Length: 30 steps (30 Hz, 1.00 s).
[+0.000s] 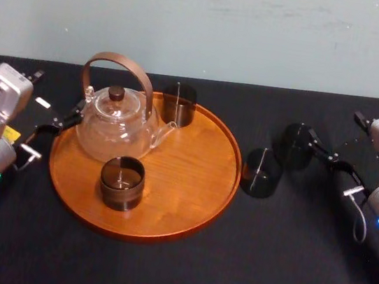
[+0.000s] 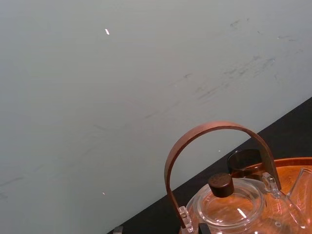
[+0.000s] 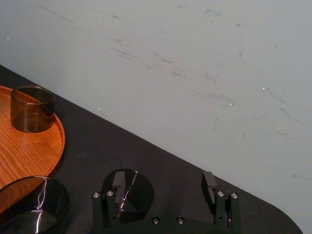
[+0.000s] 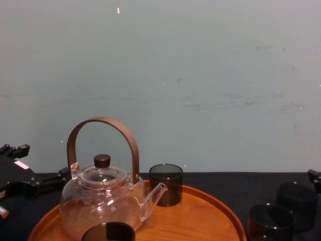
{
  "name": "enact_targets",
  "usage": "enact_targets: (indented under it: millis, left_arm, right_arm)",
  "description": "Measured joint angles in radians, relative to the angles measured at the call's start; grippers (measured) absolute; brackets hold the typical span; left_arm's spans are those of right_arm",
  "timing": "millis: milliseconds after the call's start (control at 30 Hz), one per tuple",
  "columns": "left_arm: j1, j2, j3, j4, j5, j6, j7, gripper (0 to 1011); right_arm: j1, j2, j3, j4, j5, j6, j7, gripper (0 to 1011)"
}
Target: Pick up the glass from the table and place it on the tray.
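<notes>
The tray (image 1: 195, 175) lay on the tabletop (image 1: 171, 274), left of centre and near the back edge. It carried a glass teapot (image 1: 113, 130), a rear tray glass (image 1: 178, 104) and a front tray glass (image 1: 121, 183).

Two more dark glasses stood upright on the tabletop off the tray's right rim. The near glass (image 1: 261, 173) was just beside the rim, and the far glass (image 1: 293, 146) was behind it toward the back edge.

The right gripper (image 1: 329, 162) was on the tabletop's right side, fingers spread and holding nothing. One fingertip (image 3: 118, 179) overlapped the far glass, but contact could not be determined.

The left gripper (image 1: 56, 129) was at the tray's left rim beside the teapot, fingers apart and holding nothing.
</notes>
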State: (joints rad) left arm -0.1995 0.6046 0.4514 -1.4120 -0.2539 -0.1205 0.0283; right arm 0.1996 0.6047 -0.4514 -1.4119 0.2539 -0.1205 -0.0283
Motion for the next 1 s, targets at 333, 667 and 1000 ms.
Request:
enact_targets:
  millis: [333, 667, 1000]
  left_arm:
    - [0.0, 0.0, 0.0, 0.0, 0.0, 0.0, 0.0, 1001]
    - [0.0, 0.0, 0.0, 0.0, 0.0, 0.0, 0.0, 1001]
    - [0.0, 0.0, 0.0, 0.0, 0.0, 0.0, 0.0, 1001]
  right_arm:
    - [0.0, 0.0, 0.0, 0.0, 0.0, 0.0, 0.0, 1002]
    - [0.0, 0.0, 0.0, 0.0, 0.0, 0.0, 0.0, 1002]
    - [0.0, 0.0, 0.0, 0.0, 0.0, 0.0, 0.0, 1002]
